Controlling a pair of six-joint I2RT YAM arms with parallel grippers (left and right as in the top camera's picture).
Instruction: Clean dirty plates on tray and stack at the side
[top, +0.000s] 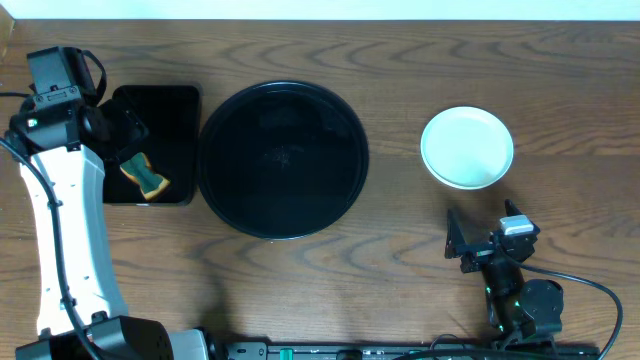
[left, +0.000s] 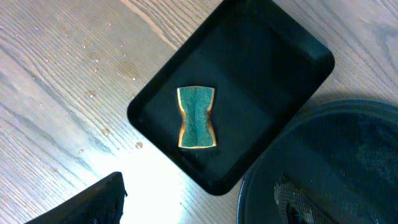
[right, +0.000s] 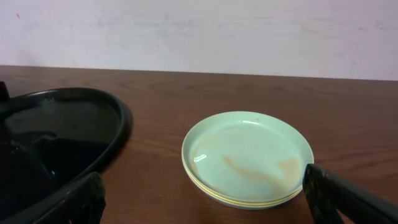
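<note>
Plates, overhead: stack of small round plates (top: 467, 147), pale blue-green on top, rests on the brown wooden table (top: 400, 60) right of the large round glossy black tray (top: 283, 160) and well apart from it. The tray is bare, so cleaning and stacking look complete.
Sponge, overhead: green-and-yellow waisted sponge (top: 146, 176) lies in the smaller rectangular black tray (top: 175, 105), probably parked there to keep the wet off the wood.
Arms, overhead: left gripper (top: 125, 135) hangs over the rectangular tray and right gripper (top: 485, 238) sits near the stack. Both have jaws spread wide and grip nothing.
Left wrist, added detail: water droplets (left: 93, 59) dot the wood beside the rectangular tray, unseen from above. The sponge lies free of the fingers.
Right wrist, added detail: the low side angle shows a pale yellow rim beneath the top plate, which is hidden overhead. A faint tan streak crosses the top plate. Whether it is residue or reflection cannot be told.
</note>
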